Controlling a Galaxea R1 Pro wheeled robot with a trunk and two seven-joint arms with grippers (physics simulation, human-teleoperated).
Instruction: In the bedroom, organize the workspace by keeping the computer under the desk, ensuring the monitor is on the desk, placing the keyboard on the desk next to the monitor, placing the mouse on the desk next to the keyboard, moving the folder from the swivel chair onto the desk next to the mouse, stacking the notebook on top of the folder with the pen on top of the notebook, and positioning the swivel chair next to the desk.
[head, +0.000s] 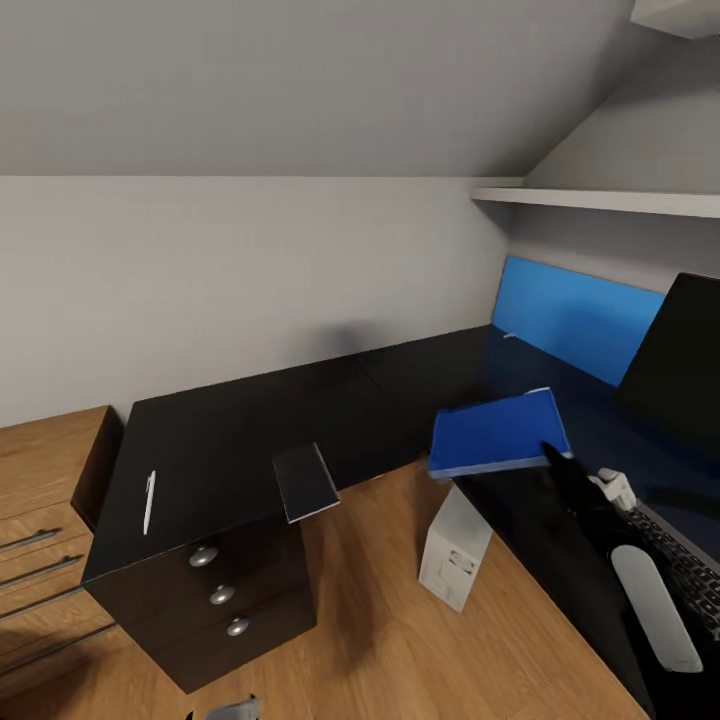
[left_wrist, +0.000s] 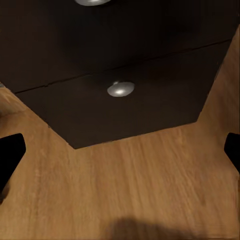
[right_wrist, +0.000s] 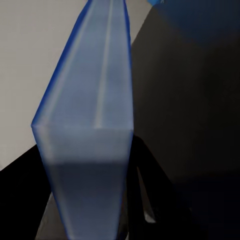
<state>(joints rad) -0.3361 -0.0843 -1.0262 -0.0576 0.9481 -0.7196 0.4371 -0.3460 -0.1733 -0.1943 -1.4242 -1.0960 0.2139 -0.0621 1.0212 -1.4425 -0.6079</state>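
Observation:
My right gripper (head: 558, 458) is shut on a blue folder (head: 498, 433), which it holds flat just above the black desk (head: 420, 375), near the desk's inner edge. In the right wrist view the folder (right_wrist: 90, 125) runs edge-on between dark fingers (right_wrist: 152, 192). The dark monitor (head: 680, 365) stands at the right, with the keyboard (head: 695, 575) in front of it and a small white mouse (head: 617, 490) beside my arm. A dark notebook (head: 305, 482) and a white pen (head: 149, 500) lie on the desk's left wing. The white computer (head: 455, 550) stands on the floor by the desk. My left gripper (left_wrist: 121, 152) is open, low over the floor.
Under the desk's left wing is a black drawer unit (head: 215, 590), whose round knobs (left_wrist: 120, 89) show close in the left wrist view. A wooden dresser (head: 40, 470) stands at the far left. A blue panel (head: 580, 315) leans at the desk's back, under a wall shelf (head: 600, 200).

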